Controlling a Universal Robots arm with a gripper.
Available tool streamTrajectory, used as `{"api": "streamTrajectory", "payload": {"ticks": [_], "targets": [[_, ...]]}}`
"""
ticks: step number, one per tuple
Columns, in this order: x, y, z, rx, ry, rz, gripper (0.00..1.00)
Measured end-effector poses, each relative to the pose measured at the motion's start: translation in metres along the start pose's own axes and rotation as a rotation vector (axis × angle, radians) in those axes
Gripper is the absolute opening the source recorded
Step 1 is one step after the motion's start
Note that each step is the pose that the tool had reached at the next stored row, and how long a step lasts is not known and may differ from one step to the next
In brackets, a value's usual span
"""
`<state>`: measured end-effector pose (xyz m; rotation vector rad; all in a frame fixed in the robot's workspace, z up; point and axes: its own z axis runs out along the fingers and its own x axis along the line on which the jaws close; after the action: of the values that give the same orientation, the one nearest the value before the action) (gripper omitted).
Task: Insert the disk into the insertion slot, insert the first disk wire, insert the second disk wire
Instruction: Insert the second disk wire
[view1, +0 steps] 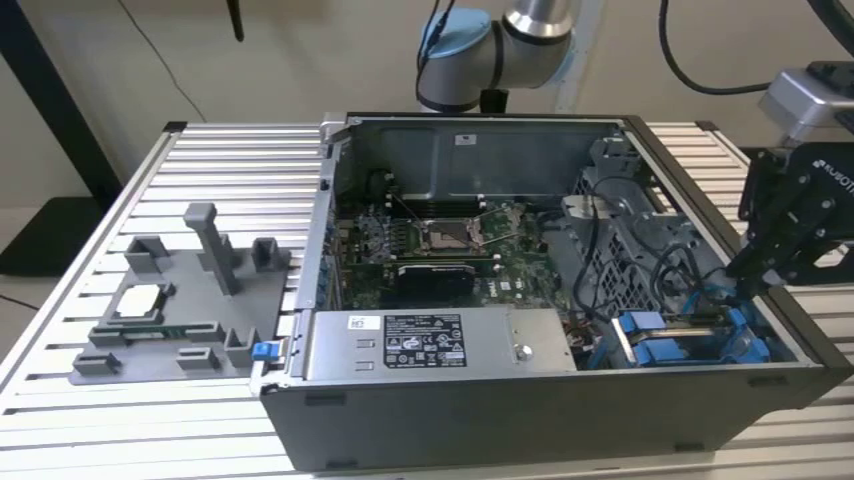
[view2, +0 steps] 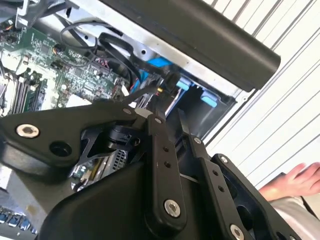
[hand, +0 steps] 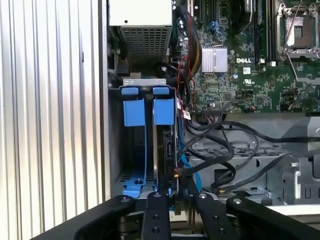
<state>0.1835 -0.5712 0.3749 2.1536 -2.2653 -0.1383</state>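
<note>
Slatted aluminium table (view1: 80, 420) carries an open computer case (view1: 534, 420). Nearest, at the case's four o'clock in the exterior view, sits the insertion slot (view1: 667, 345) with its blue latches (hand: 135, 111). The disk (hand: 161, 150) stands edge-on inside it, in the compartment closer to the motherboard (view1: 441, 240). The gripper (view1: 741, 285) dips in from three o'clock. In both wrist views its fingers (hand: 154, 215) look pinched nearly together on a black wire connector (view2: 169, 80) at the disk's end. At six o'clock lies the power-supply box (view1: 427, 340). Farther off, a grey fixture tray (view1: 174, 320) lies at nine o'clock and the arm's base (view1: 494, 50) at twelve.
</note>
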Motion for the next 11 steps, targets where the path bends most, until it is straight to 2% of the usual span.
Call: {"api": "streamTrajectory", "payload": {"ticks": [6, 11], "targets": [[-0.0007, -0.0142, -0.0006, -0.0019, 0.0002, -0.001, 1.0], [-0.0005, -0.0197, 0.0069, -0.0064, 0.0004, 0.0, 1.0]]}}
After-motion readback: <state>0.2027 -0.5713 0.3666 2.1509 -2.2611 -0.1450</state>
